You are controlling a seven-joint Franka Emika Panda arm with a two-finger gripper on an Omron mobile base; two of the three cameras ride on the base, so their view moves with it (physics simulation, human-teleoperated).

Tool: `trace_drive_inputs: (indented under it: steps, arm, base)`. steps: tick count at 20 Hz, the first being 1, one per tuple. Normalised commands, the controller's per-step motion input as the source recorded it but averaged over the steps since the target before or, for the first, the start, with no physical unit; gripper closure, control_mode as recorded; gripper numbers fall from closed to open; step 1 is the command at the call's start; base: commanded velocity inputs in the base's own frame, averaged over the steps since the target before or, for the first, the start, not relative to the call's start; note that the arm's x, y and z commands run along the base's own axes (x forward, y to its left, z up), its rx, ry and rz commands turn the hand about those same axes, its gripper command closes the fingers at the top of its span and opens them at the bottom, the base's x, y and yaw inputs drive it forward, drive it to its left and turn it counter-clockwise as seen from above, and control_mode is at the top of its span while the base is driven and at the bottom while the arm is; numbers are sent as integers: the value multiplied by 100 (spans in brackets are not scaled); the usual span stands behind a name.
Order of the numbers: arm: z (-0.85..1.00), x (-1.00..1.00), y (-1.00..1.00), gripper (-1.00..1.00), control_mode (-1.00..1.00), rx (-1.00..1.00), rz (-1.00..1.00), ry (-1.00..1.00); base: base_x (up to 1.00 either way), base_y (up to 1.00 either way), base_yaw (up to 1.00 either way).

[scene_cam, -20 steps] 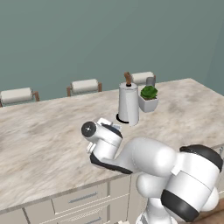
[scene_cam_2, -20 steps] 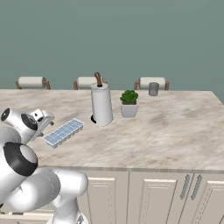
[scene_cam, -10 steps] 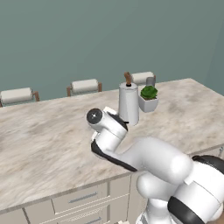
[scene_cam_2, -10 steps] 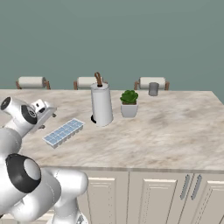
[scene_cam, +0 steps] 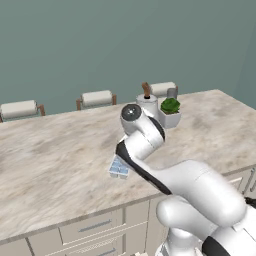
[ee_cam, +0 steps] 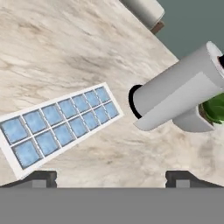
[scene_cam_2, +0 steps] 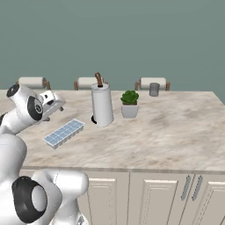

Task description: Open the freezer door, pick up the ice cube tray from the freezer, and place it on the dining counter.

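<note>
The ice cube tray (scene_cam_2: pixel 64 133) lies flat on the dining counter (scene_cam_2: pixel 176 132), cells up, not far in from the counter's near edge and toward its left end as the right base view shows it. It sits skewed to that edge, one short end pointing at the near edge and the other angled toward the paper towel roll (scene_cam_2: pixel 102 105). In the hand view the tray (ee_cam: pixel 59 127) rests wholly on the marble with nothing touching it, and the roll's dark base stands just beside its far corner, apart from it.

The gripper (scene_cam_2: pixel 53 104) hangs above the counter near the tray's far end, lifted clear; its fingers are spread wide with nothing between them, and the two dark fingertips (ee_cam: pixel 39 178) at the bottom of the hand view stand well apart with bare marble between.

Further along the counter, past the roll, stands a small potted plant (scene_cam_2: pixel 129 103), and near the far edge a small grey cup (scene_cam_2: pixel 154 89). Stool backs (scene_cam_2: pixel 89 82) line the far edge against a teal wall.

Judging from this, the task looks as good as done: the tray is on the dining counter and let go. What may remain is only for the arm to draw away; the freezer door's condition cannot be told from here
</note>
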Motion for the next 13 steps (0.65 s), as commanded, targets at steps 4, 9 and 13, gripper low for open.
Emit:
trace_drive_inputs:
  steps: [4,9,13]
  arm:
    - [55,-40,-34,-100,-100,15,-10,0]
    - [53,-50,-24,-100,-100,18,-14,0]
    - [51,-59,-23,-100,-100,19,-14,0]
  base:
    - [0,0,0]
    - [0,0,0]
    - [0,0,0]
